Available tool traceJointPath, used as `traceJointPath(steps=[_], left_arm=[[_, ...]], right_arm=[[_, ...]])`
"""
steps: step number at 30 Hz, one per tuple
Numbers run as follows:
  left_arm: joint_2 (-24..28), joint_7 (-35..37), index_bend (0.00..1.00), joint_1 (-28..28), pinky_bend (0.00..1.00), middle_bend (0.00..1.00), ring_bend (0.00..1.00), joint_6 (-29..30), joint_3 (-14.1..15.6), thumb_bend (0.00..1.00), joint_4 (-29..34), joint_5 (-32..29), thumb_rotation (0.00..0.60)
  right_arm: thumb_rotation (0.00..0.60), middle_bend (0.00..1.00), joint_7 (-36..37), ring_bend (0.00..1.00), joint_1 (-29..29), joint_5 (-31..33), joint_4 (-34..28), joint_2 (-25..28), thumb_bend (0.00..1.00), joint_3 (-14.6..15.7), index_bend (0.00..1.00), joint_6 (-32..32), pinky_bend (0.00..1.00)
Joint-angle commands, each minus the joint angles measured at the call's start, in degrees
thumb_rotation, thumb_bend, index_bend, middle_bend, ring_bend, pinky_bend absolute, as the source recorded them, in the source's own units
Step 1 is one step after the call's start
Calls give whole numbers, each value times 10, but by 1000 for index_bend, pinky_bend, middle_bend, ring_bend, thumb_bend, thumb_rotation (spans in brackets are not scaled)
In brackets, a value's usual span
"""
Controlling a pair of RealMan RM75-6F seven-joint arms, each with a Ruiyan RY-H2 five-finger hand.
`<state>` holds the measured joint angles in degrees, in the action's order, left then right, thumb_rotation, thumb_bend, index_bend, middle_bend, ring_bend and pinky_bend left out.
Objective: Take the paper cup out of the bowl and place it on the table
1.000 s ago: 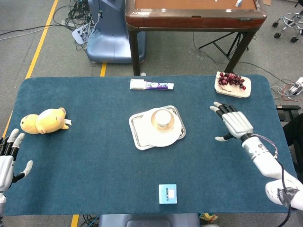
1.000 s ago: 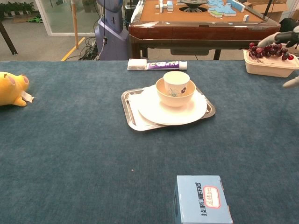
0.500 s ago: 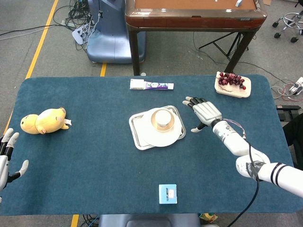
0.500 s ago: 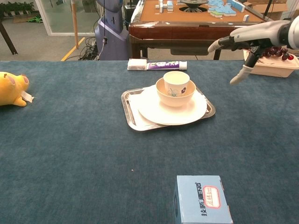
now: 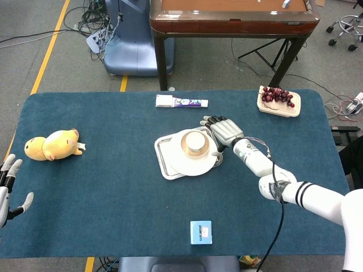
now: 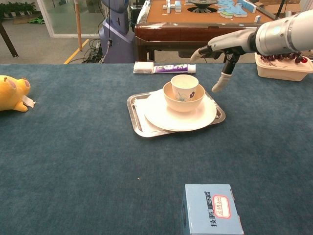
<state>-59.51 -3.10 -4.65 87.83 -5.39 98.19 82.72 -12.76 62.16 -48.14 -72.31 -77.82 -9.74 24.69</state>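
A white paper cup (image 5: 195, 140) (image 6: 184, 86) stands upright inside a tan bowl (image 5: 185, 148) (image 6: 182, 103). The bowl sits on a white plate (image 5: 189, 166) (image 6: 195, 117), which lies on a metal tray (image 5: 164, 148) (image 6: 133, 104) at mid-table. My right hand (image 5: 224, 131) (image 6: 220, 49) hovers open just right of the cup, fingers spread, touching nothing. At the table's left edge my left hand (image 5: 8, 184) is open and holds nothing; it shows only in the head view.
A yellow plush toy (image 5: 53, 145) (image 6: 11, 92) lies at the left. A toothpaste tube (image 5: 182, 102) (image 6: 164, 68) lies behind the tray. A tray of grapes (image 5: 278, 101) (image 6: 282, 60) sits at the back right. A blue box (image 5: 201, 232) (image 6: 212, 209) stands near the front edge.
My right hand has swept left from the table's right side to just beside the cup and bowl. The left hand barely moved at the left edge. The cup has not moved.
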Motion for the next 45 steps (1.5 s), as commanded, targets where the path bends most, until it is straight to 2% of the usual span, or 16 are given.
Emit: traceJointPath(steps=[1,20,26,33,41,45], left_arm=[[1,3,0,1,0,0,0,0,1,324,-1,2,600],[7,28,0,4,0,0,0,3,5,324,-6,13,600],[8,35,0,5,0,0,0,6,6,324,-9,17,600],[9,39,0,7,0,0,0,9,8,325,-11,22,600],[7,43,0,7,0,0,0,9,8,324,-15,25,600],[7,43,0,8,0,0,0,12,9,324,-14,29,600]], right_arm=[[600,59,-1,0,15,10,14,-13,163,6,11,-6,73],[600,75,10,0,89,49,103,-81,163,35,103,-36,74],[600,90,17,0,98,47,123,-96,163,44,250,-42,73],[600,101,25,0,106,46,143,-110,164,51,295,-48,73],[600,127,33,0,108,37,152,-117,197,53,404,-43,74],[600,134,35,0,108,35,154,-116,208,54,429,-40,74]])
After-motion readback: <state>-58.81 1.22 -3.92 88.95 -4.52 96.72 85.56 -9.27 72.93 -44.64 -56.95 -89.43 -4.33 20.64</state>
